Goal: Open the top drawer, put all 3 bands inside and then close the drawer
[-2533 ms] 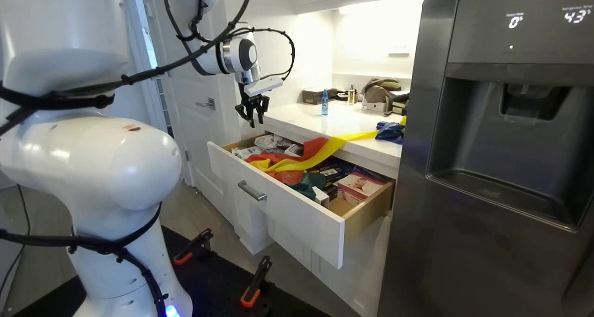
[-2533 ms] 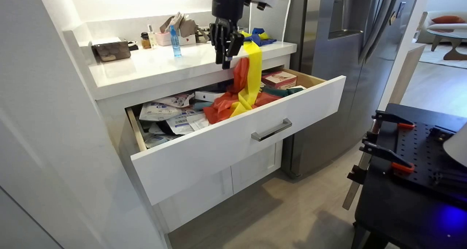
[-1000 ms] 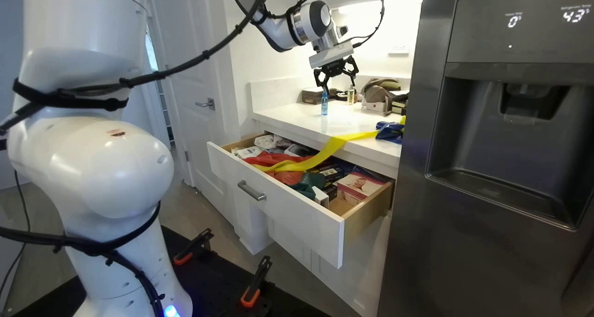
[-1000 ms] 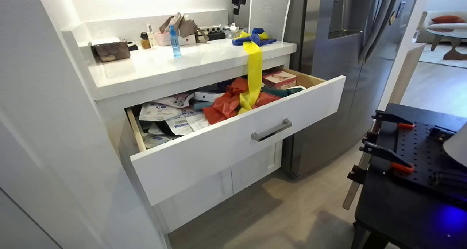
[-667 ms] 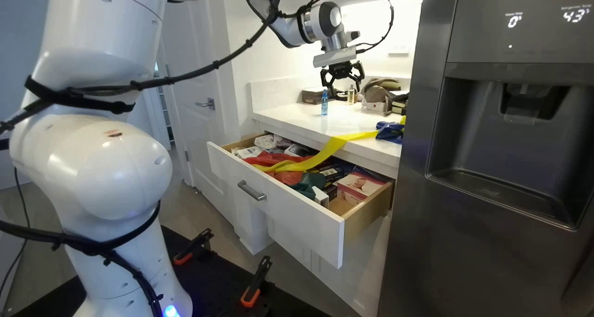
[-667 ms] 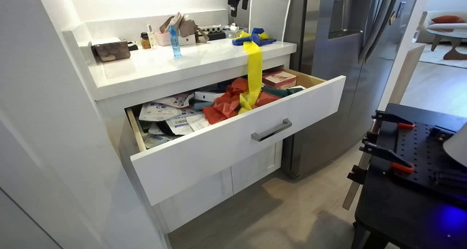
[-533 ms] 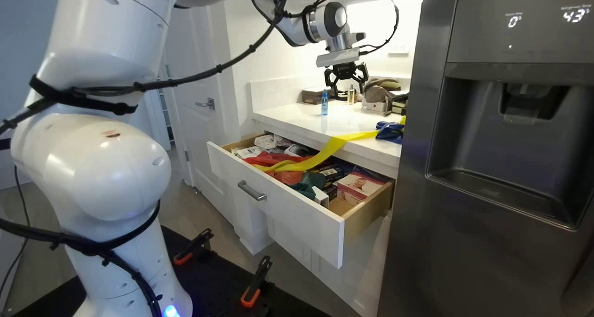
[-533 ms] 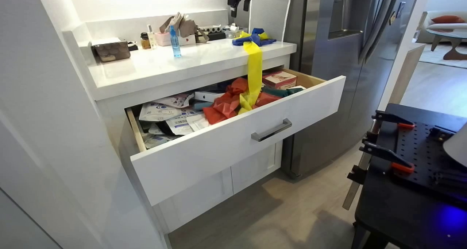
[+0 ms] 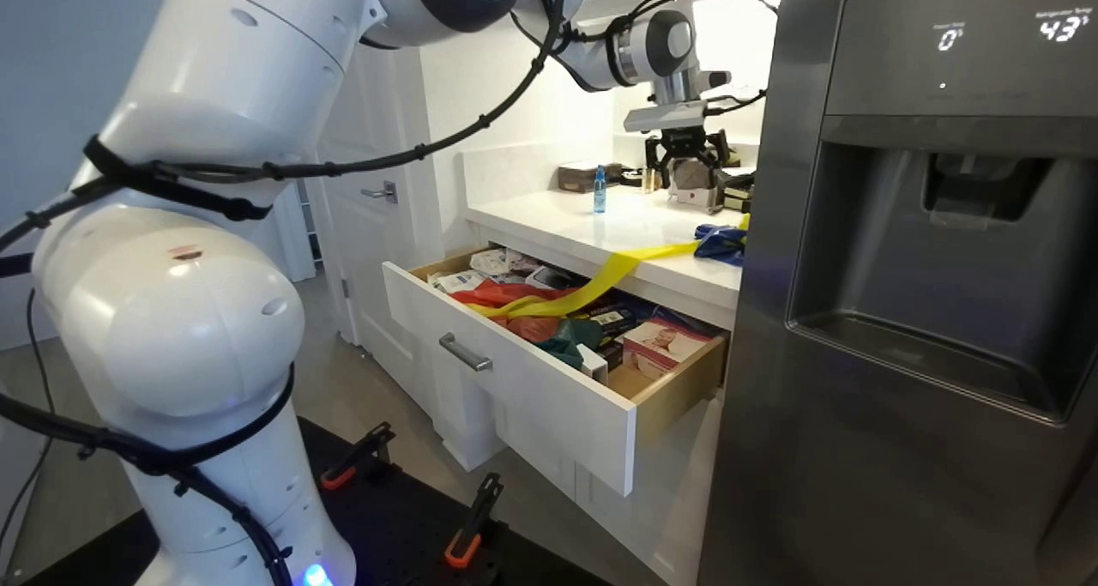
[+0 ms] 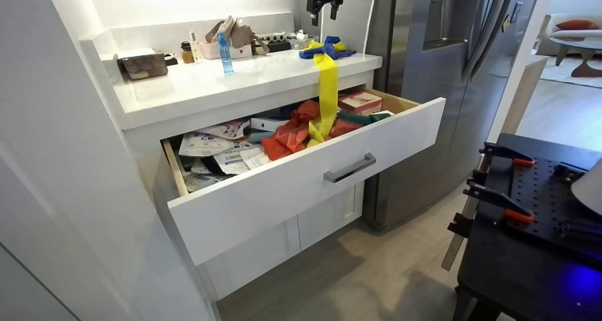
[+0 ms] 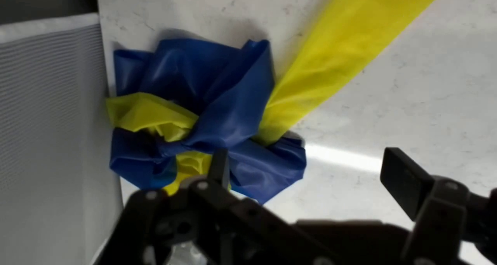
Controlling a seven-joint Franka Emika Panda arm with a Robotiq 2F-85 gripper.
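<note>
Well, biggest first: a dark metal fridge (image 9: 892, 354), smooth and flat-faced, looms to the right of the jaws in both exterior views. Below the jaws stretches the tabletop (image 10: 268, 73), white, polished, faintly flecked. Lower again, the top drawer (image 10: 282, 189) juts wide open, flat white front, pale wooden sides. To the left of the jaws in the wrist view rises a grey panel (image 11: 46, 129), finely ribbed. And the jaws themselves? Spread wide, hovering over the tabletop, well apart from it! Down beneath them the yellow band (image 10: 328, 83), a thin flat strip, drapes over the tabletop's edge and into the drawer. Farther below the jaws, the red band (image 10: 288, 138) lies inside that drawer, crumpled into soft folds. Below the jaws too, off to their left in the wrist view, the blue band (image 11: 233, 109) sits on the tabletop, glossy, rubbery, bunched tight, yellow poking between its creases. And left of the jaws in both exterior views, a slim blue bottle (image 10: 225, 57) stands upright.
</note>
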